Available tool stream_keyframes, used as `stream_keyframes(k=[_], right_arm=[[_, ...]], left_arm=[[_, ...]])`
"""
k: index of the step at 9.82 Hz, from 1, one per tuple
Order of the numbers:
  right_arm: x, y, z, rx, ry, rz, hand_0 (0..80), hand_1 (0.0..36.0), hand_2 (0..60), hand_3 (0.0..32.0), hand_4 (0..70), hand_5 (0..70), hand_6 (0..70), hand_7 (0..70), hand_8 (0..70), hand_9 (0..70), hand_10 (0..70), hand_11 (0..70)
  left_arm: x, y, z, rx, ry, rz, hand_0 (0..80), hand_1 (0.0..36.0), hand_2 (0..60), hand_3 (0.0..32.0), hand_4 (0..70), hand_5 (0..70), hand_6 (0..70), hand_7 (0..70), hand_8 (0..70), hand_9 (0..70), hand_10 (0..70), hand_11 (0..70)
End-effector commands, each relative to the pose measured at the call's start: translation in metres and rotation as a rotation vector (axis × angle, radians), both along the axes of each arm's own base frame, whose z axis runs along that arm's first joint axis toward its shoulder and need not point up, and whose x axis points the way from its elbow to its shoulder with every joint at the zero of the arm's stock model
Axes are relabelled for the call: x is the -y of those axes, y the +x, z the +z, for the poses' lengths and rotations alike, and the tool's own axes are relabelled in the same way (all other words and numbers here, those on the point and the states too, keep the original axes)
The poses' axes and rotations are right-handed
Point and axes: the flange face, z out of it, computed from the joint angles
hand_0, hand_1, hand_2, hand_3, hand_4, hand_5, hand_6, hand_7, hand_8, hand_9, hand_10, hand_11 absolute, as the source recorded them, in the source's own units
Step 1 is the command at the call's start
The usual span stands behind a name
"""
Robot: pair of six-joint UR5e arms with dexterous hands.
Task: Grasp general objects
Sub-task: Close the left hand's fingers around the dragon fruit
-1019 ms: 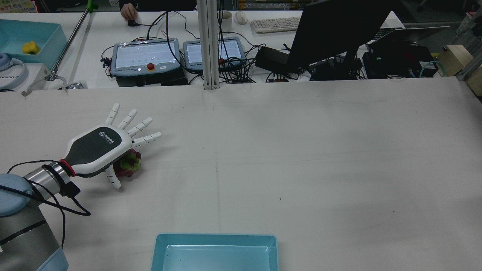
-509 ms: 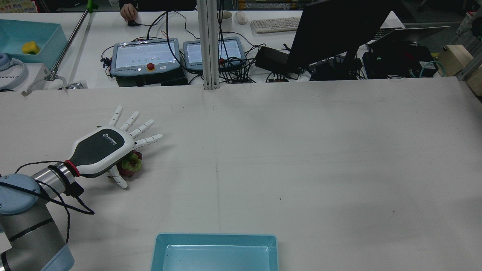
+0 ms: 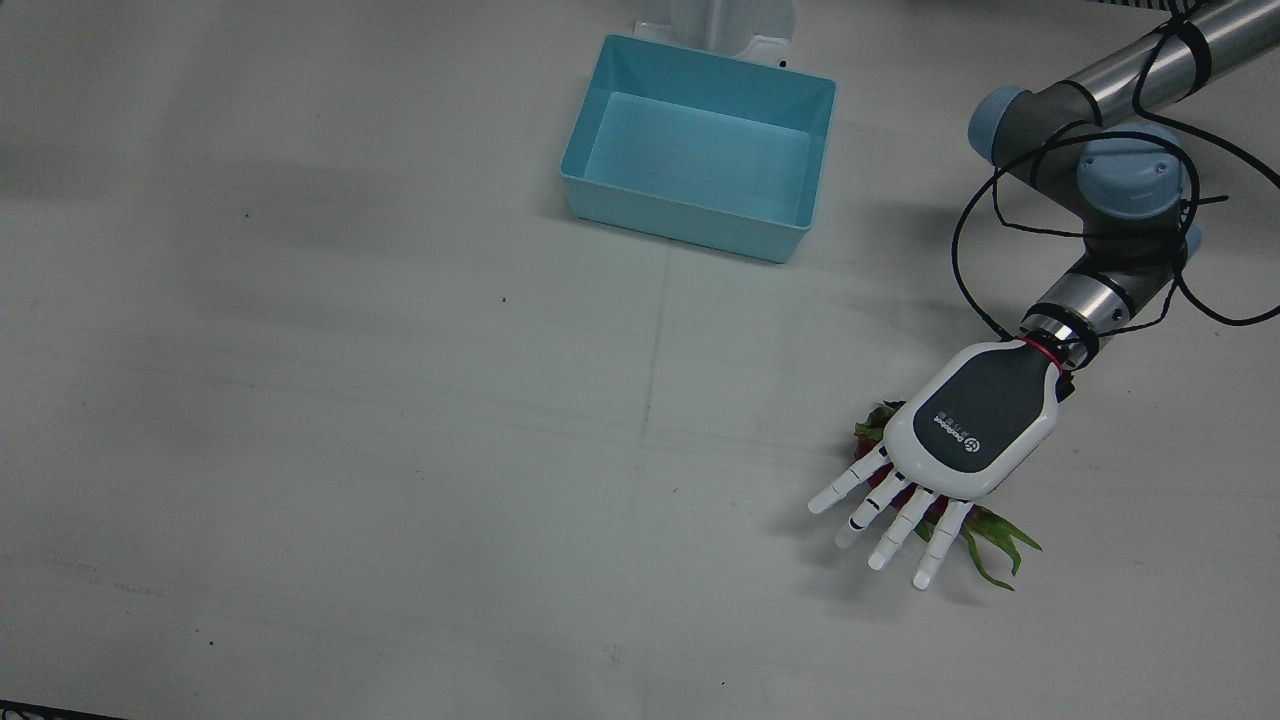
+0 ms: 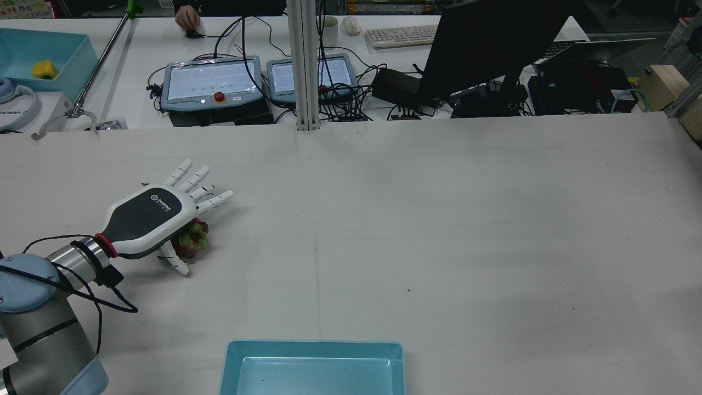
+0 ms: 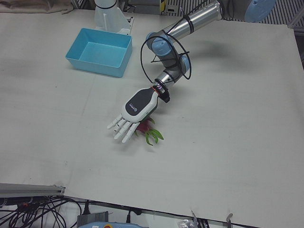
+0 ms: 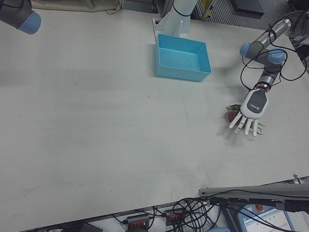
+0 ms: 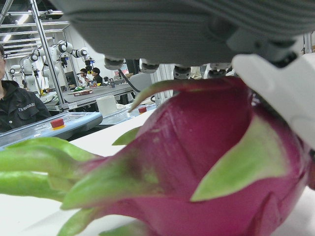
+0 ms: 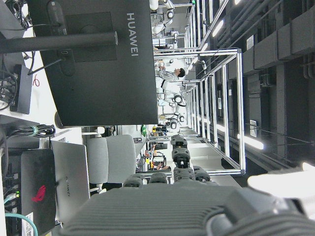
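overhead, the front view shows a pale grey counter [image 3: 400, 400], bare but for faint seams and specks, with a light blue bin [image 3: 700, 145] near its top edge. the left hand [image 3: 960, 440] lies palm down over a dragon fruit [image 3: 990, 535] at the counter's right side, fingers [image 3: 850, 490] straight and spread, closed on nothing; green leaf tips stick out past them.

from the rear view, the same left hand [image 4: 148, 216] sits at the counter's left, with the fruit's red and green end [image 4: 191, 241] showing under the palm and the thumb resting just beside it. beyond the counter's far edge stand two teach pendants [image 4: 211, 82], a dark monitor [image 4: 493, 44], a keyboard [image 4: 400, 35] and tangled cables.

the left-front view has the fruit [image 5: 147, 130] lying on the counter under the palm, well apart from the bin [image 5: 99, 51].

the left hand view is filled by the magenta fruit [image 7: 206, 162] close beneath the palm; behind it, a lab with metal frames and people.

the right hand view shows only part of the right hand [image 8: 167, 206], so its state cannot be told; it faces a monitor back [image 8: 98, 59], office chairs and ceiling lights.
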Motion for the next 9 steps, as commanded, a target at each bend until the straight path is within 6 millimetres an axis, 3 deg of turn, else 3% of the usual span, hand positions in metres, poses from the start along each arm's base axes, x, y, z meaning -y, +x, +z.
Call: stream_keyframes(k=[1,3,6,9], right_arm=[[0.0,0.0,0.0,0.0,0.0,0.0,0.0,0.0,0.0,0.0,0.0,0.0,0.0,0.0,0.0,0.0,0.0,0.0],[0.0,0.0,0.0,0.0,0.0,0.0,0.0,0.0,0.0,0.0,0.0,0.0,0.0,0.0,0.0,0.0,0.0,0.0],[0.0,0.0,0.0,-0.001,0.0,0.0,0.0,0.0,0.0,0.0,0.0,0.0,0.0,0.0,0.0,0.0,0.0,0.0],[0.0001,0.0,-0.0007,0.0,0.001,0.0,0.0,0.0,0.0,0.0,0.0,0.0,0.0,0.0,0.0,0.0,0.0,0.0]], left_arm=[[-0.0004,0.001,0.0,-0.004,0.003,0.002,57.8,27.0,10.0,0.8,0.0,13.3,6.6,42.7,0.3,7.1,0.3,2.2],[-0.0002,0.0012,0.0005,-0.004,0.003,0.002,56.9,25.2,13.1,0.0,5.3,20.8,15.5,57.7,2.1,10.1,7.0,12.8],[-0.0005,0.0024,-0.0004,-0.005,0.004,0.003,55.5,24.2,20.4,0.0,17.4,24.7,23.8,69.6,3.8,14.3,12.6,20.6],[-0.0004,0.0025,0.0003,-0.004,0.003,0.003,53.3,21.7,24.4,0.0,24.0,29.6,30.0,70.0,9.6,22.4,19.9,30.8]])
